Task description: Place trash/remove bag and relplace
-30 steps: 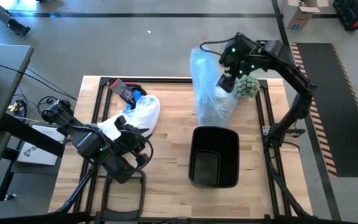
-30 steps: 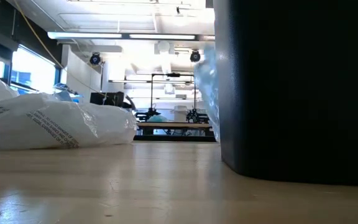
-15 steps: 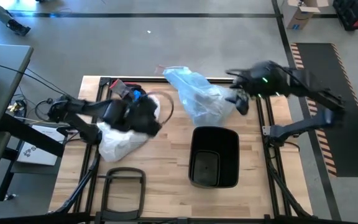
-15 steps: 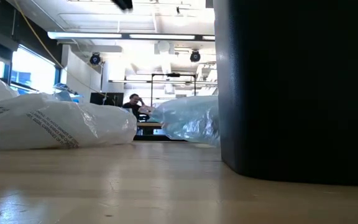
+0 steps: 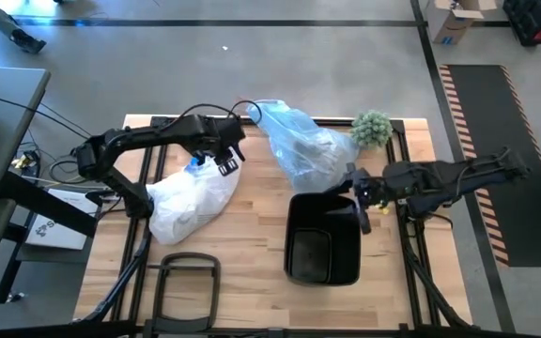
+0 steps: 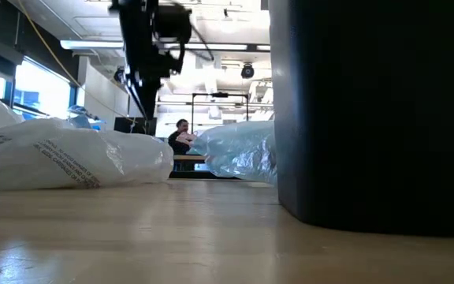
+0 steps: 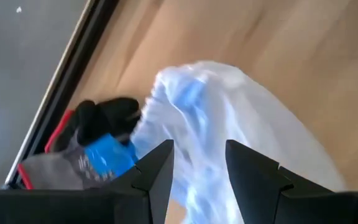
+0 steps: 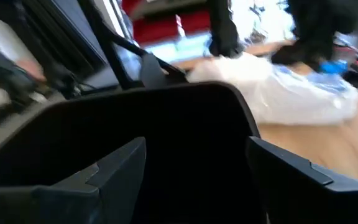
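Note:
The light-blue bag [image 5: 301,150] lies crumpled on the table's far middle, with its reddish tie [image 5: 242,105] at its far left end; it also shows in the low view [image 6: 239,150]. My left gripper [image 5: 224,161] is open and hovers over the far end of the whiter plastic bag [image 5: 191,199], which shows below the fingers in the left wrist view [image 7: 229,106]. My right gripper [image 5: 358,202] is part open at the far right corner of the black bin [image 5: 324,237]. In the right wrist view the bin's rim [image 8: 166,93] stands before the fingers. No loose trash shows.
A small green plant [image 5: 372,127] stands at the far right corner. A black, red and blue object [image 7: 98,146] lies beside the whiter bag at the far left. A person [image 6: 181,136] sits in the room beyond the table.
My right gripper has let go of the light-blue bag and swung from the far right toward the near edge, down to the bin's corner. The bag has fallen from hanging upright to lying on the table. My left gripper has gone from the near left toward the far edge, over the whiter bag.

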### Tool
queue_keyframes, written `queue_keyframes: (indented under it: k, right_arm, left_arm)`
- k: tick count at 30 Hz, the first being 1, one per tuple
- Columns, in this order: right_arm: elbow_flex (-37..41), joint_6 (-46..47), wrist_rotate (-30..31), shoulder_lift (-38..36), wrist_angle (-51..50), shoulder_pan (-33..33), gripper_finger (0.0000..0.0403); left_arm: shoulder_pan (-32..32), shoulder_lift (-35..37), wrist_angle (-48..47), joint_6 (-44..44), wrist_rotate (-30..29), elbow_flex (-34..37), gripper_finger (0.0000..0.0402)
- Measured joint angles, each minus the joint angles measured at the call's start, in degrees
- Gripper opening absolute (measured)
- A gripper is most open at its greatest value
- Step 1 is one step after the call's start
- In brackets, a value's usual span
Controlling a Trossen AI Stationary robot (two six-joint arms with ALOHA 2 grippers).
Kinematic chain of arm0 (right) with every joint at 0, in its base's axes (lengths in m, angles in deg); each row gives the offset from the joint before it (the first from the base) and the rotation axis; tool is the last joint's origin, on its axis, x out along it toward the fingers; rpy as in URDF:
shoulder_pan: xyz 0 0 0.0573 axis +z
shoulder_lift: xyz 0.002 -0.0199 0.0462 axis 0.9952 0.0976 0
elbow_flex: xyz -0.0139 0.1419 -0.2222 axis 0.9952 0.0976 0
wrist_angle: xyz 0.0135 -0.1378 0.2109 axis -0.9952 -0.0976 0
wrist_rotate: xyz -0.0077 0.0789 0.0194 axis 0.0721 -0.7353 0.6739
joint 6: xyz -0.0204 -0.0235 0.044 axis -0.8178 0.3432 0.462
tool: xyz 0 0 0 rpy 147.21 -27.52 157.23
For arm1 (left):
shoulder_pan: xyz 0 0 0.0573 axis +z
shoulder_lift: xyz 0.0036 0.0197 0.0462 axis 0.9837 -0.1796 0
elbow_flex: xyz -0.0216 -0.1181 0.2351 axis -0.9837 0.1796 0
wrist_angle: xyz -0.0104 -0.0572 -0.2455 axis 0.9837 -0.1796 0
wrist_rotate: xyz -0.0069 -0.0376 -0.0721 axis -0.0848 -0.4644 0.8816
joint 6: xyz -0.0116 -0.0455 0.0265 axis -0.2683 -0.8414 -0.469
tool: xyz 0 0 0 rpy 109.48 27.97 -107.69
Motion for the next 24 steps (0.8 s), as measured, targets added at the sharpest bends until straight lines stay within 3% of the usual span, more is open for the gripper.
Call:
queue_keyframes:
  k: [5, 8, 10, 16, 20, 24]
  right_arm:
    - [4.4, 0.2, 0.3, 0.1, 7.4, 1.6, 0.0266]
    - [4.6, -0.2, 0.3, 0.1, 8.0, 1.8, 0.0266]
    - [4.7, -0.3, 0.3, 0.2, 8.7, 1.8, 0.0266]
    - [4.8, -1.3, 0.3, 0.3, 9.9, 1.8, 0.0266]
    - [4.8, -1.2, 0.3, 0.3, 10.0, 1.8, 0.0266]
    - [4.8, -1.1, 0.3, 0.3, 10.3, 1.8, 0.0266]
  left_arm:
    - [4.0, 0.0, 10.4, 6.3, -0.8, 5.8, 0.0131]
    - [6.0, -0.3, 15.8, 10.3, 2.8, 8.6, 0.0131]
    - [7.2, -0.8, 17.3, 11.7, 6.2, 10.0, 0.0131]
    - [10.7, -2.8, 17.4, 11.7, 8.9, 10.9, 0.0122]
    - [12.8, -5.4, 17.6, 12.0, 14.0, 10.9, 0.0088]
    - [13.3, -8.5, 17.9, 12.1, 17.1, 10.9, 0.0023]
